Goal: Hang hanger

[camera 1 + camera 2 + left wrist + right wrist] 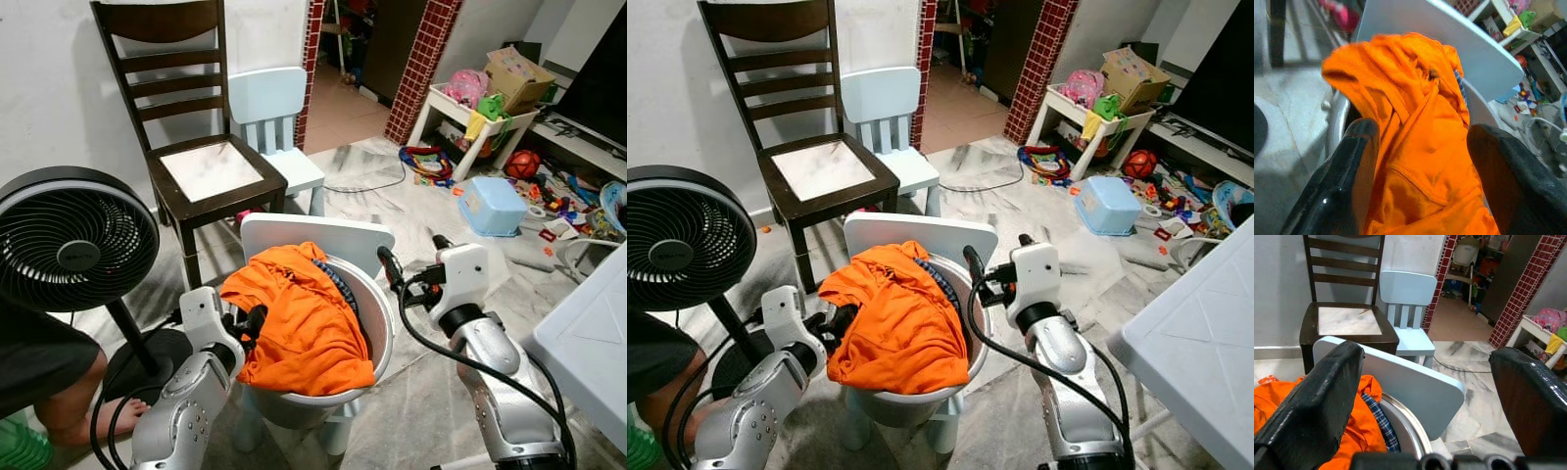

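pincers first: the left pincer [1420, 161] reaches forward with its fingers spread wide, released, at the orange garment [299, 318] draped over the white basin [377, 338]. the right pincer [1430, 382] is raised at the basin's far rim, also spread, gripping nothing. the basin rests on a pale blue child chair [318, 240]. a hanger cannot be made out.

- Dark wooden chair [191, 127]: far left, against the wall, pale seat panel.
- Light blue child's chair [274, 122]: just right of it.
- Black fan [69, 240]: near left, on a stand.
- White table [480, 117]: far right, toys piled on top.
- Blue tub [492, 206]: on floor near the table, toys scattered beside it.
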`<state>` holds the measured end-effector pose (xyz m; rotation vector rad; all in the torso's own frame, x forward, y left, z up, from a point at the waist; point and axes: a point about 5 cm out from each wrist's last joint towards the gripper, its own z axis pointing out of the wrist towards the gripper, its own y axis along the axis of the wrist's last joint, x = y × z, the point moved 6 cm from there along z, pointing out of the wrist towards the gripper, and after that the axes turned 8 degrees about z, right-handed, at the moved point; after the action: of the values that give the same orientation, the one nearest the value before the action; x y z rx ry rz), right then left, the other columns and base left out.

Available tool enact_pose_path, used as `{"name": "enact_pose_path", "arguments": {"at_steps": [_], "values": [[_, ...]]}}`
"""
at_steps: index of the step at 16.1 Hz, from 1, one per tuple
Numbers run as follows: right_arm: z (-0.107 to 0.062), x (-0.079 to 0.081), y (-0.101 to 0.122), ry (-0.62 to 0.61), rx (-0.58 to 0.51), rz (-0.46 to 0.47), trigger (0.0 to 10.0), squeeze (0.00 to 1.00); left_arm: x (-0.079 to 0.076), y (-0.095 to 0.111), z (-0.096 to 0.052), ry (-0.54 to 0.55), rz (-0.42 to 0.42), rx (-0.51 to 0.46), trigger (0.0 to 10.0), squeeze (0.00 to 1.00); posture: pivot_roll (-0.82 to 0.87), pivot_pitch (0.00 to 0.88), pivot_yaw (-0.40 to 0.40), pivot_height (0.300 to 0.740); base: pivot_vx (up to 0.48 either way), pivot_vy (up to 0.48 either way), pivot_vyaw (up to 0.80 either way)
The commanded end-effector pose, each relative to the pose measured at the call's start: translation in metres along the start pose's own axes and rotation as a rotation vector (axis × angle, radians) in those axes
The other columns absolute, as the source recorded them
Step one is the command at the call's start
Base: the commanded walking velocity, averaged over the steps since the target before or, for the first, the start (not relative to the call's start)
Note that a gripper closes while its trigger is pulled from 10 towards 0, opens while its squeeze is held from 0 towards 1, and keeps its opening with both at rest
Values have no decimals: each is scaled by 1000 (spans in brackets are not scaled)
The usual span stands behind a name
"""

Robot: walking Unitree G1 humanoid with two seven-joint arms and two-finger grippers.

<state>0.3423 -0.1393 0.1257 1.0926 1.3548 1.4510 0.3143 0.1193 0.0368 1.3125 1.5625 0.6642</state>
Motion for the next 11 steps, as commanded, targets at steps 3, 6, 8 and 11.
{"name": "enact_pose_path", "arguments": {"at_steps": [3,6,8,11], "values": [[-4,-10,3,-24,-5,-11,10000,0,24,20,-15,116,104,-119,10000,0,0,14,-126,740,0,0,0],[6,5,5,14,-14,-1,10000,0,42,33,0,188,113,-129,10000,0,14,11,-130,740,0,0,0],[11,5,5,15,-14,-3,10000,0,32,51,16,176,102,-159,10000,0,23,19,-129,740,0,0,0],[16,4,8,16,-18,-7,10000,0,33,51,34,194,17,-140,10000,0,1,31,-141,740,0,0,0]]}}
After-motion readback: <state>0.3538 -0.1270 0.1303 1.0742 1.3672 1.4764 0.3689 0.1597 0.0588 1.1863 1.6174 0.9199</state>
